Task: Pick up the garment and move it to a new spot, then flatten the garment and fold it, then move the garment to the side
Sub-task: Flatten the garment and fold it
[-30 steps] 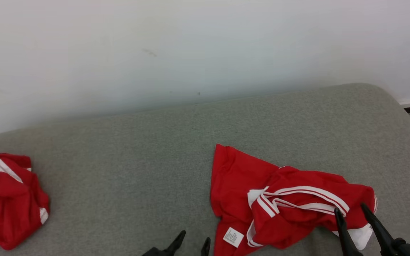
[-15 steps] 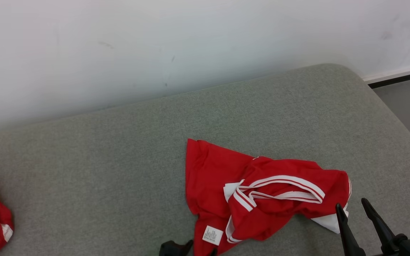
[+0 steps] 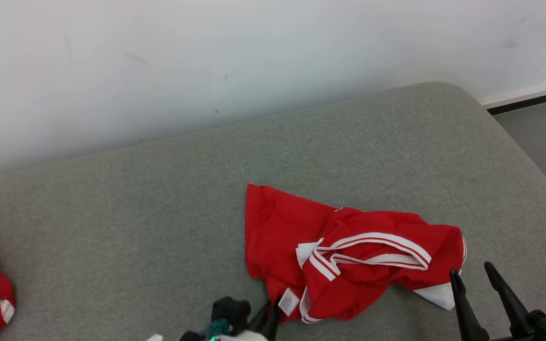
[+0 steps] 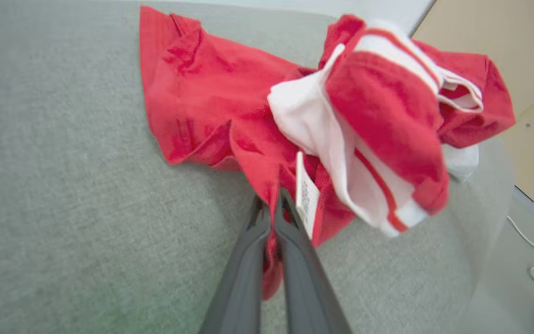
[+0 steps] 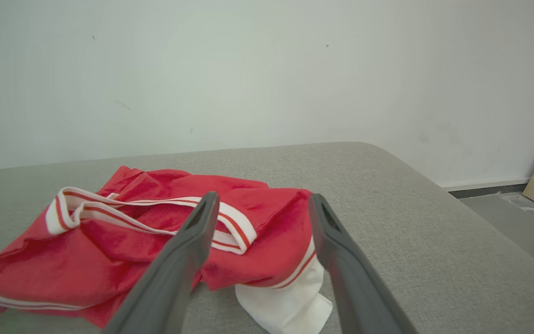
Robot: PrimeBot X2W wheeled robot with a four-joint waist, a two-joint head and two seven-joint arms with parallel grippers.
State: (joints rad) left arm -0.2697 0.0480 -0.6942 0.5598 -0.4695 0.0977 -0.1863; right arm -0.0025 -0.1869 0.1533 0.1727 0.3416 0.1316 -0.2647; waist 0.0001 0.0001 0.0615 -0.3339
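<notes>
Item 1: white sewn-in label (image 3: 288, 301), stitched to the edge of the red garment (image 3: 358, 255).
- Head view: you will find it at the lower centre of the frame. Any print on it is too small to read.
- Left wrist view: it sits at the centre of the frame, turned nearly edge-on (image 4: 306, 197). The print is blurred, so you cannot make out a word, brand or number.

Legible entries for your record: none.

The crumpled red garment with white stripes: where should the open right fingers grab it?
Probably the white fabric flap poking from the right edge of the crumpled red garment, approached from the near right: it lies free by the open right gripper, far from the shut left gripper.
</notes>
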